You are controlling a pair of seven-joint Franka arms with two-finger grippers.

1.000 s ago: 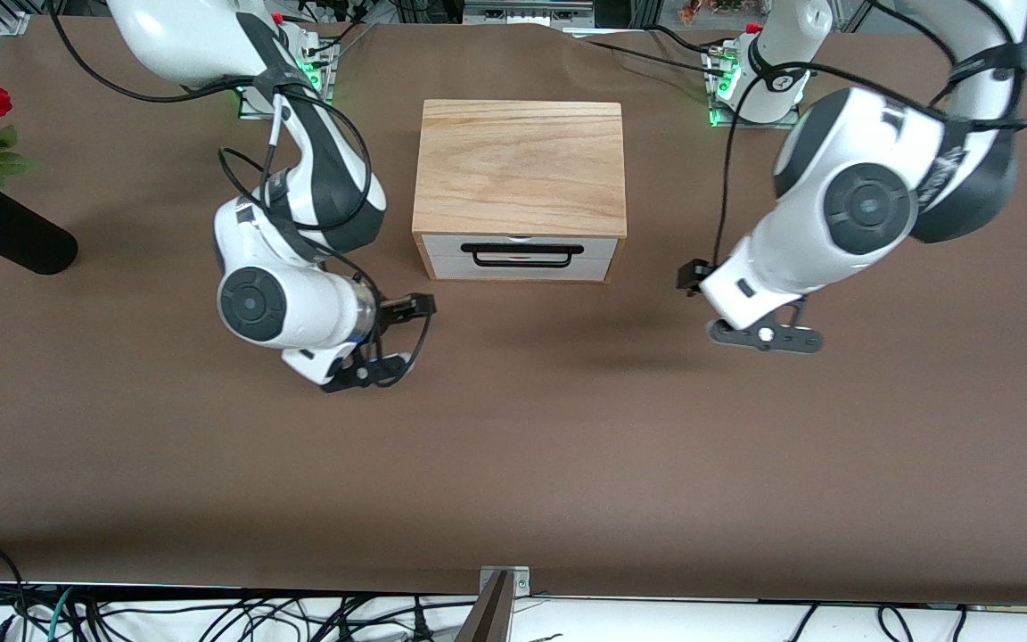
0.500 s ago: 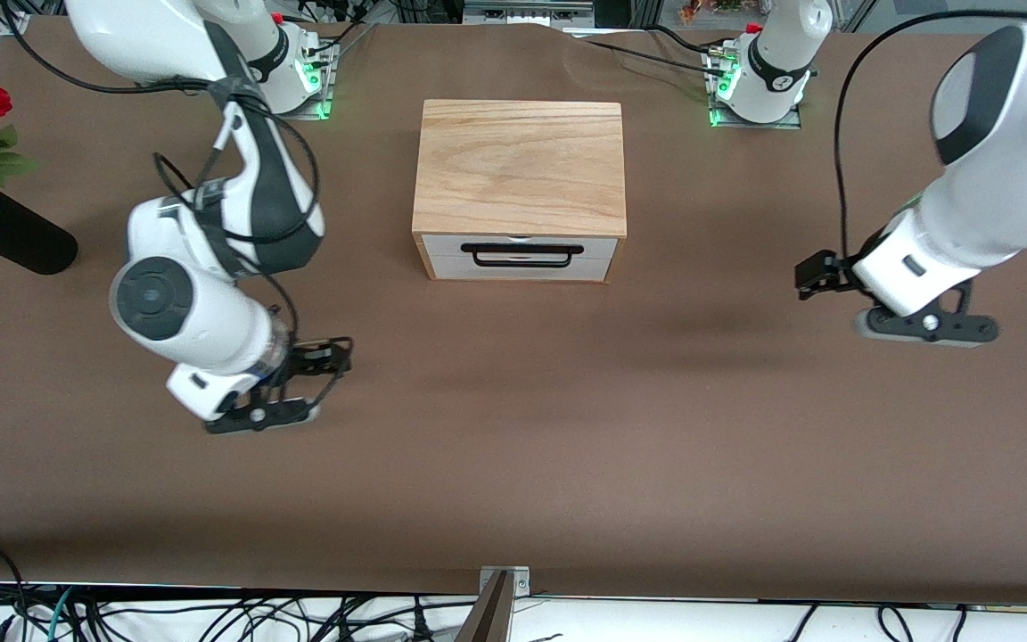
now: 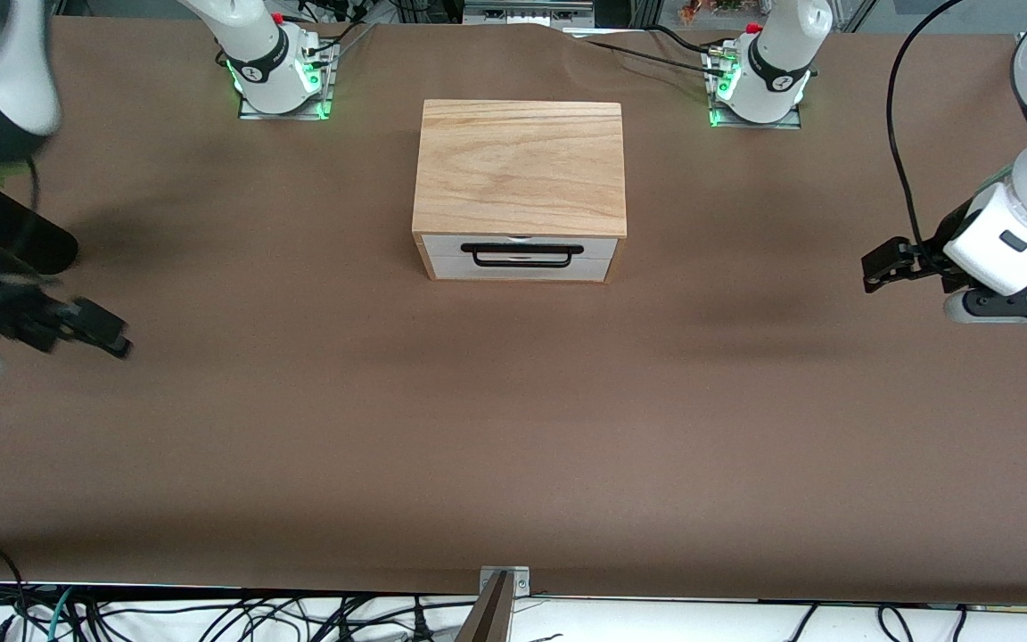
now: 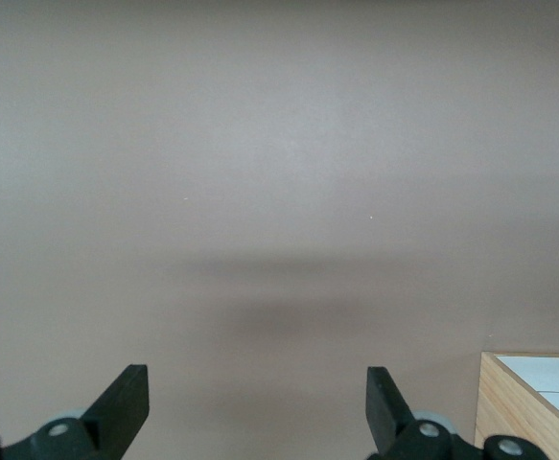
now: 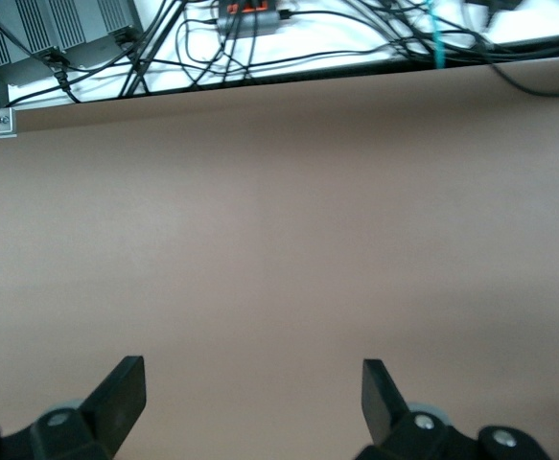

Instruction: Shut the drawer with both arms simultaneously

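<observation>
We see the drawer (image 3: 520,259) sitting flush in its wooden box (image 3: 520,165) mid-bench (image 3: 513,428), with bare brown surface all around. The left claw (image 4: 257,407) hangs wide open and empty over the bench's left-arm end. The right claw (image 5: 253,398) gapes empty over the right-arm edge, near a black vase (image 3: 19,236).

Drawer (image 3: 520,257): white front, black wire handle (image 3: 521,255). Box (image 3: 521,166): light grained wood. Table (image 3: 513,428) brown. Arms white, black joints.
</observation>
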